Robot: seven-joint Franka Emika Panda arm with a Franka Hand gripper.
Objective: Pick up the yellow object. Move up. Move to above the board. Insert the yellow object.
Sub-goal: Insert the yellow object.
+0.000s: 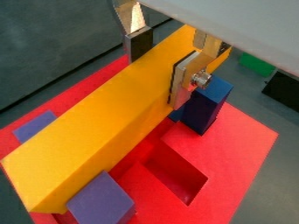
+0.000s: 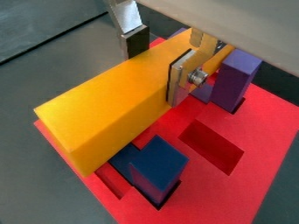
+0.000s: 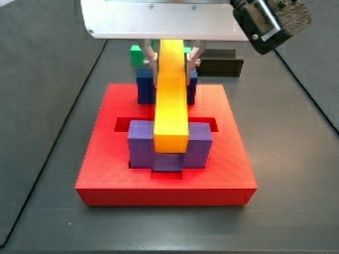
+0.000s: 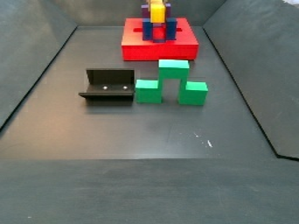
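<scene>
1. The gripper (image 1: 160, 63) is over the board (image 3: 99, 174), its fingers (image 1: 184, 76) clamped on the 2 long sides of the yellow object (image 1: 105, 127), gripping near the middle
2. The yellow object runs out level from the fingers, lying between the upright ends of both the blue block (image 2: 156, 168) and the purple block (image 2: 228, 80) in both wrist views; whether it already sits in its slot or just above it, I cannot tell
3. Risk: with the grip near the middle, either end could tilt or swing, so it may catch a block top or a slot edge and jam
4. Risk: opening too early, if the bar is not seated, would likely leave it tilted across the blocks
5. Room: below the fingers an open red recess (image 1: 177, 172) shows beside the bar; the blocks stand close on both sides, so sideways play looks slight
6. Away from the board, the green block (image 4: 173, 82) and the fixture (image 4: 107, 86) sit close together on the floor, clear of any straight lift
</scene>
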